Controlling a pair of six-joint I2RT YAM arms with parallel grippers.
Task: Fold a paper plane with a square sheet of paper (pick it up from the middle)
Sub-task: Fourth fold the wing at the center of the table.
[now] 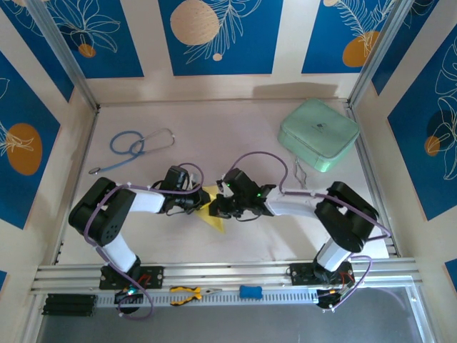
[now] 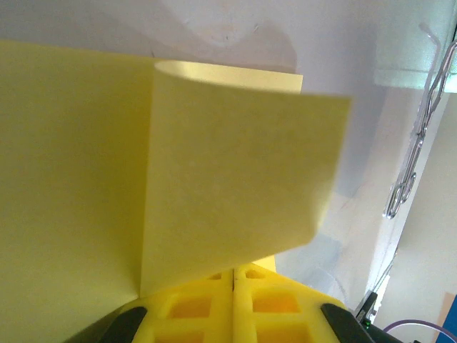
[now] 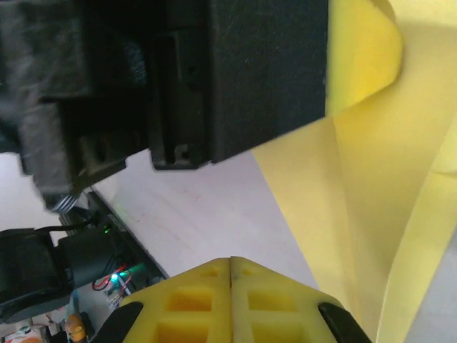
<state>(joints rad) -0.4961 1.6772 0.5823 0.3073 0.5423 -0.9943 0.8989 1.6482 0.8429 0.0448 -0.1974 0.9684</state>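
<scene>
Sheet: the square sheet of paper [image 2: 228, 179] lies mid-tabletop [image 1: 235, 143] between both hands, with one flap curled up and over the flat part.
Left hand: the left hand [image 2: 233, 286] is pressed together at the raised flap's lower edge and appears to be pinching it.
Right hand: the right hand [image 3: 230, 286] is pressed together with nothing visible between its fingers; the sheet is just beside it.
Handling: probably very light, thin and limp. It bends in a soft loop, not a crease, likely slides on the smooth tabletop, and is easily crumpled or torn.
Where to hold: a shallow pinch at the flap's edge or corner, while the other hand pins the flat part.
</scene>
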